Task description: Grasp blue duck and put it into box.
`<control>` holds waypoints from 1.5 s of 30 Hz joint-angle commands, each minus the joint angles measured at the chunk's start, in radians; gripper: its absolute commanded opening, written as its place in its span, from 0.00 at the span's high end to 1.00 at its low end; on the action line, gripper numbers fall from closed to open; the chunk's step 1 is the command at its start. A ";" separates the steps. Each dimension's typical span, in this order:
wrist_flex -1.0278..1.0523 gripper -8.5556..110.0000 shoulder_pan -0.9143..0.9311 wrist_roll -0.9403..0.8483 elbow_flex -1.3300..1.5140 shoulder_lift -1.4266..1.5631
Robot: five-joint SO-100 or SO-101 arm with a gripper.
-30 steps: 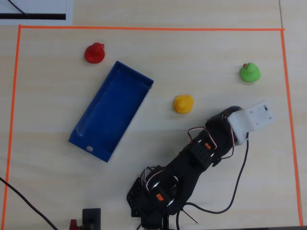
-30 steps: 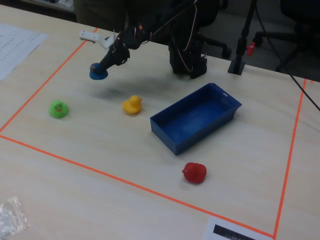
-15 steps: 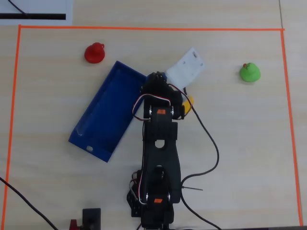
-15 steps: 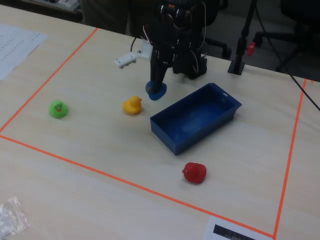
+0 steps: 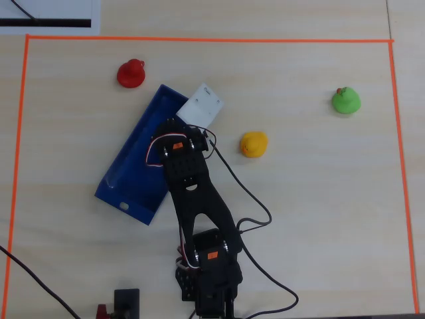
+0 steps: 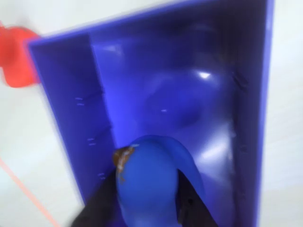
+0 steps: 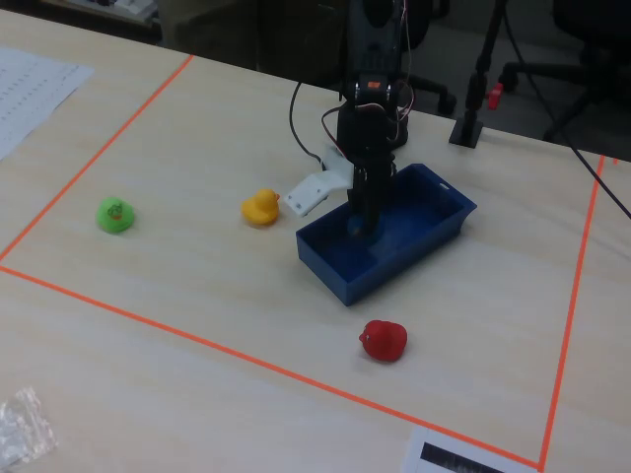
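Four ducks: blue duck [image 6: 149,177], three outside box [image 5: 129,166].

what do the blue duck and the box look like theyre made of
The blue duck, held in the hand, looks like soft, smooth rubber or vinyl: rounded and matte. The box looks like rigid glossy moulded plastic, with bright glare on its floor and thin straight walls.

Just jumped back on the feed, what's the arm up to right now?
The arm's hand is shut on the blue duck and holds it low inside the box, as the wrist view shows. The fixed view shows the hand reaching down into the box. The yellow duck, green duck and red duck sit on the table outside it.
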 commanded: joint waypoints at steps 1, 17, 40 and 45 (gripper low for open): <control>-0.023 0.64 0.072 -0.101 0.066 0.169; 0.086 0.93 0.400 -0.612 0.798 1.419; 0.442 0.85 0.385 -0.850 0.989 1.420; 0.442 0.85 0.385 -0.850 0.989 1.420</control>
